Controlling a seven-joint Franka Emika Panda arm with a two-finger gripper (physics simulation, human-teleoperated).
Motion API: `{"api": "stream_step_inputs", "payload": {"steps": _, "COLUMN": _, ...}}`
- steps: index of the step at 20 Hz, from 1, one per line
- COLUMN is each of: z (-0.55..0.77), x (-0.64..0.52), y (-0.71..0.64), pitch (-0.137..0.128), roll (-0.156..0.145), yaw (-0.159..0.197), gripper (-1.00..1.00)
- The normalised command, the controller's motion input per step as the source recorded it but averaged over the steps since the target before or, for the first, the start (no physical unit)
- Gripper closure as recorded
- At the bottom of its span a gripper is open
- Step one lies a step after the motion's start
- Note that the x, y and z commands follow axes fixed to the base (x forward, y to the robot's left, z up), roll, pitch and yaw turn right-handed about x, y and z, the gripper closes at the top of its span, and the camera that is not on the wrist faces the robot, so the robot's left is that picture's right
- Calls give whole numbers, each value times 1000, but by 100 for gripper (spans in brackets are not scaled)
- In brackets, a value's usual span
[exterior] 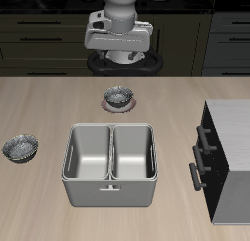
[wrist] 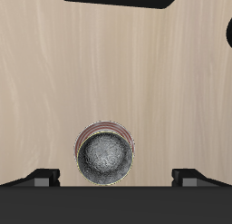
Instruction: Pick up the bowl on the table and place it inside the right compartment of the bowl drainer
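Note:
The bowl, small, dark grey and speckled, sits alone on the table near its side edge, away from the bowl drainer. The drainer is a grey metal tub with two wells; its right compartment holds nothing. My gripper hangs high at the back of the table, far from the bowl. It is open, with its fingertips wide apart and nothing between them. The wrist view does not show the bowl; it shows only the twin bowl on a pinkish disc below the gripper.
The twin bowl on its pinkish disc sits behind the drainer, just in front of my gripper. A dark cabinet with a white top and bar handles stands beside the drainer at the opposite side from the bowl.

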Motion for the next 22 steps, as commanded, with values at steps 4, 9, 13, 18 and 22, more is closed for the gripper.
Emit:
{"api": "stream_step_inputs", "payload": {"steps": 4, "z": 69, "x": 117, "y": -456, "pitch": 0, "roll": 11, "yaw": -16, "gripper": -100}}
{"api": "stream_step_inputs", "payload": {"steps": 9, "z": 71, "x": 177, "y": -637, "pitch": -24, "roll": 36, "yaw": -57, "gripper": -100}}
{"api": "stream_step_inputs", "payload": {"steps": 13, "z": 7, "x": 128, "y": -568, "pitch": -11, "roll": -2, "yaw": -16, "gripper": -100}}
{"api": "stream_step_inputs", "payload": {"steps": 18, "z": -47, "x": 194, "y": -624, "pitch": 5, "roll": -41, "yaw": 6, "gripper": -100}}
{"api": "stream_step_inputs", "payload": {"steps": 22, "z": 23, "x": 157, "y": -520, "pitch": 9, "roll": 10, "yaw": -45, "gripper": -100}}
